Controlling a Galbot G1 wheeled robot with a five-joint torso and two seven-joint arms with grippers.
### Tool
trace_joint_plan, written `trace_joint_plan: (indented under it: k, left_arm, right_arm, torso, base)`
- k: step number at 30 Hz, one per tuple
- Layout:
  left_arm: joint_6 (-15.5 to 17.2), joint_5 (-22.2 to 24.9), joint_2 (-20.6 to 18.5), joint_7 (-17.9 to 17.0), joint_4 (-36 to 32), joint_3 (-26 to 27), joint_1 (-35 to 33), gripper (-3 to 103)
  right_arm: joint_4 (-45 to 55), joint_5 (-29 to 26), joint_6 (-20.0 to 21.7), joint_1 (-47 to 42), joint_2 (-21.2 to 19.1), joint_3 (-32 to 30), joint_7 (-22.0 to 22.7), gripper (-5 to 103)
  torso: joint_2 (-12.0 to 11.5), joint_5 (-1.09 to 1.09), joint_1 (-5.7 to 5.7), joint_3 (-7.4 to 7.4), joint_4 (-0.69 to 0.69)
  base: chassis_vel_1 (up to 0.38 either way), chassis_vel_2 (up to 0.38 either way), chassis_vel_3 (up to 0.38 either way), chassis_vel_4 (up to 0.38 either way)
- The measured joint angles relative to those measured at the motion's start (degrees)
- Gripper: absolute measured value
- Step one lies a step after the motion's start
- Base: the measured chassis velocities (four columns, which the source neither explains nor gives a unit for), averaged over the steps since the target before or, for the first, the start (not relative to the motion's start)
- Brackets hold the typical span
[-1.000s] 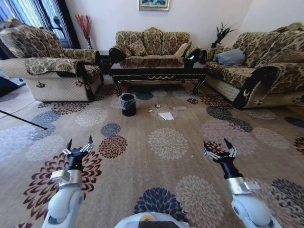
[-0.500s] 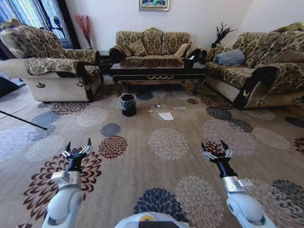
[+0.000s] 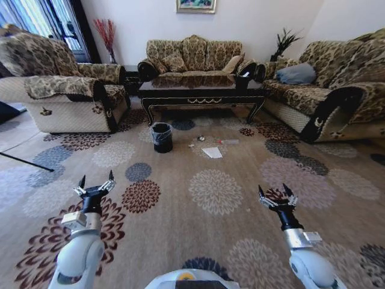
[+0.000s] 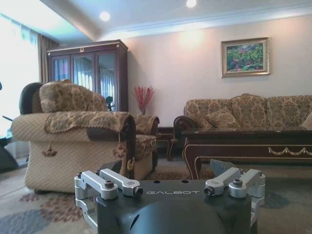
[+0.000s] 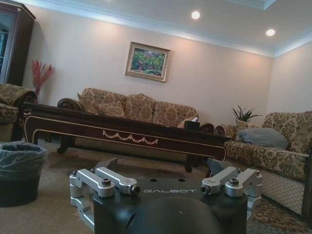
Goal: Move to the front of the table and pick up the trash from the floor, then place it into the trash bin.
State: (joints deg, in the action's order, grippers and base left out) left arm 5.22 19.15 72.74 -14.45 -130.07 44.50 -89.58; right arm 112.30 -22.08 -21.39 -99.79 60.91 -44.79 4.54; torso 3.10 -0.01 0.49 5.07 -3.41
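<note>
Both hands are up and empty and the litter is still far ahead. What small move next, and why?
Probably keep driving forward toward the table. The paper sheet and small scraps lie on the carpet just in front of it, beside the trash bin, well beyond the open left hand and right hand, which hover low near the robot.

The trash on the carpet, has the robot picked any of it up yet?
Not yet. The flat white paper sheet and small scraps lie on the flowered carpet beside the round black lined bin, before the dark wooden table. Both grippers, left and right, hang open, empty, far off.
</note>
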Motion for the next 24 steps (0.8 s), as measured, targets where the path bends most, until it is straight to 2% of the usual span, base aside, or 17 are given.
trace_joint_plan:
  k: [1,3,9,11,14,24]
  left_arm:
    - [-0.37,0.79,-1.69,-0.07,0.02,0.13,-0.15,100]
    - [-0.44,0.69,-1.47,-0.06,0.36,0.16,0.17,100]
    - [0.55,0.05,2.57,1.04,-0.39,-0.68,0.35,100]
    - [-0.35,-1.95,4.85,2.74,0.76,-1.16,0.2,100]
    - [-0.68,-2.08,5.9,3.32,2.34,-1.14,0.21,100]
    - [-0.3,-0.49,4.36,3.61,4.81,-0.94,1.33,100]
  right_arm:
    - [-0.69,0.79,-0.69,0.26,0.01,-0.09,-0.28,100]
    - [-0.73,0.55,-1.02,0.69,0.04,0.18,-0.34,100]
    - [0.51,-1.27,-1.32,2.82,-0.89,1.35,-0.11,100]
    - [0.43,-2.2,-1.23,5.09,-0.96,1.95,0.34,100]
    - [-0.38,-2.59,-1.02,6.12,-0.47,2.86,0.78,100]
    - [-2.93,-1.16,-1.02,8.29,1.9,5.83,0.87,100]
  torso:
    - [0.01,0.02,0.02,0.04,0.01]
    - [0.01,0.02,0.03,0.05,0.01]
    - [0.03,0.01,0.02,0.05,0.02]
    - [0.06,0.01,0.01,0.04,0.02]
    - [0.06,-0.01,0.01,0.06,0.02]
    - [0.08,0.01,0.02,0.07,0.01]
  base:
    - [-0.256,0.281,0.276,-0.266]
    - [-0.256,0.274,0.266,-0.266]
    - [-0.244,0.254,0.251,-0.241]
    - [-0.267,0.248,0.255,-0.236]
    - [-0.272,0.248,0.258,-0.237]
    - [-0.238,0.242,0.232,-0.244]
